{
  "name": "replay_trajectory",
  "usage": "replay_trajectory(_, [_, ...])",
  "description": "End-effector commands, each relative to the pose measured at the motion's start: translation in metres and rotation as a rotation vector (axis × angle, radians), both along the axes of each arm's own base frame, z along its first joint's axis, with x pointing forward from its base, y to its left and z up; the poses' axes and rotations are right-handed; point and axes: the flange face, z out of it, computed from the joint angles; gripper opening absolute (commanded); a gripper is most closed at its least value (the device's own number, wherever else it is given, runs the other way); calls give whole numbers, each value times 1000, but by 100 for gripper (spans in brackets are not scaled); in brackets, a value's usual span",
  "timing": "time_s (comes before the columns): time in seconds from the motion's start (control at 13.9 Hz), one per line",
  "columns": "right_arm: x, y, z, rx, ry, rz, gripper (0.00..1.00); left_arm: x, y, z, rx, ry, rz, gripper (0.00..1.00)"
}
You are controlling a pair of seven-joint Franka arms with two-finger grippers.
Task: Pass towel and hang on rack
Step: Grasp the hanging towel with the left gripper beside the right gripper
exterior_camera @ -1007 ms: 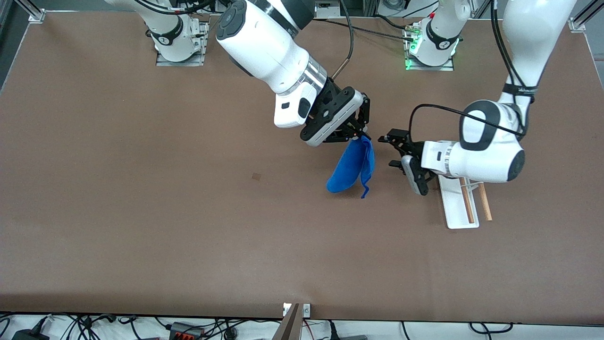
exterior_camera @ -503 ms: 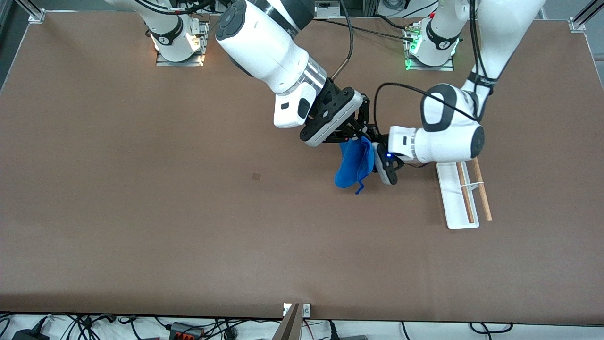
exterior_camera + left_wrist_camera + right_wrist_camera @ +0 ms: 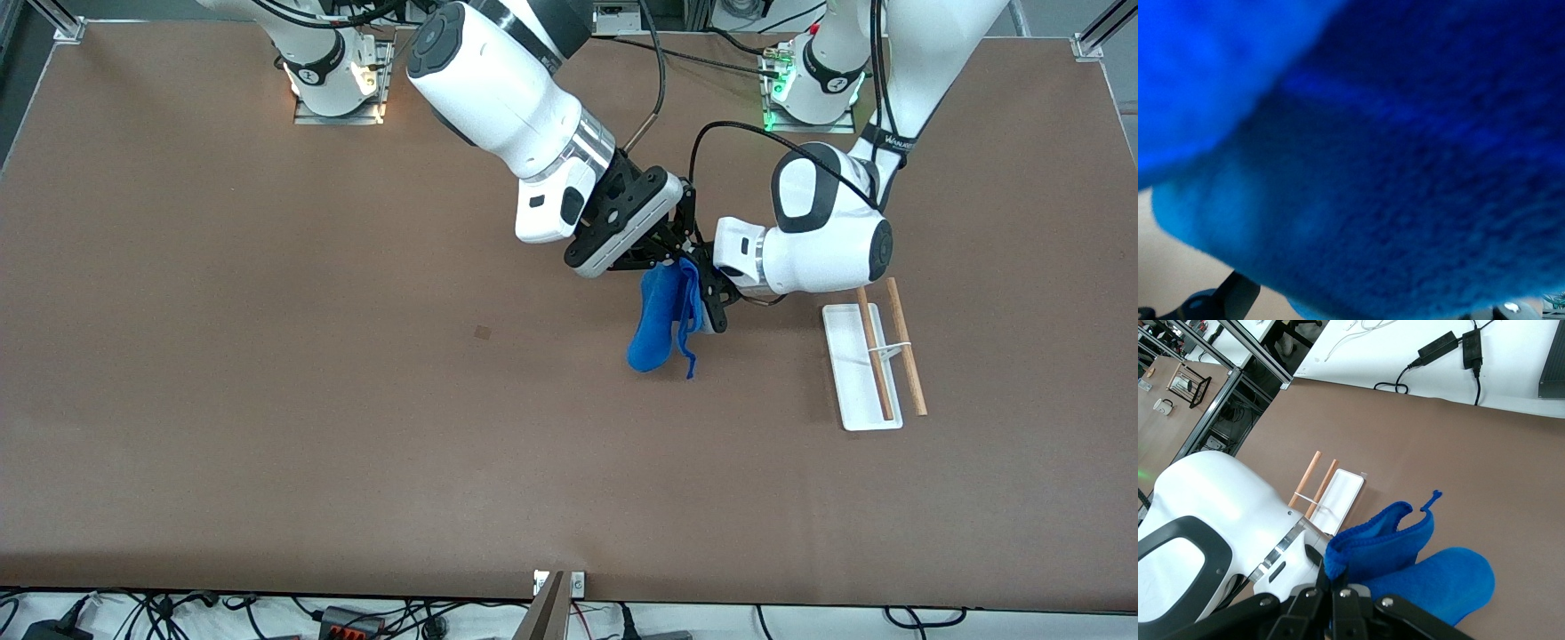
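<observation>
Handover stage, not complete. My right gripper (image 3: 683, 258) holds the towel (image 3: 662, 318) pinched by its top edge, fingers closed on the cloth, and the towel hangs in folds above the middle of the table (image 3: 267, 400), clear of the surface as far as I can judge. My left gripper (image 3: 711, 298) is right against the hanging cloth from the rack's side; the left wrist view is filled with blue fabric (image 3: 1391, 167), so the towel is at or between my left fingers, but I cannot tell whether they have closed on it.

The rack (image 3: 873, 364) stands toward the left arm's end of the table, apart from the towel, both wooden rods bare.

Outstanding, in my judgement: confirm the left grip, release the right, carry the towel to the rack, drape it over the rods.
</observation>
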Motion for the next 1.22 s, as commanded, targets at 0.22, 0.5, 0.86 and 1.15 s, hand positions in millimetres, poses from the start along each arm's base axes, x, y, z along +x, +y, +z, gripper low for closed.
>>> replay_trajectory(0.22, [-2,2,1,-2,-11,-2,0,11,-4,11,-51,-90,-13,59])
replay_trajectory(0.5, [-1,3,-5,-7,-8,-1,0,27,-6,3,-81,-81,11,30])
replay_trajectory(0.86, [1,3,-5,-1,-21,-2,0,30,-2,7,-70,-65,30,1])
replay_trajectory(1.15, [1,3,-5,-1,-21,-2,0,33,26,9,33,-48,-37,1])
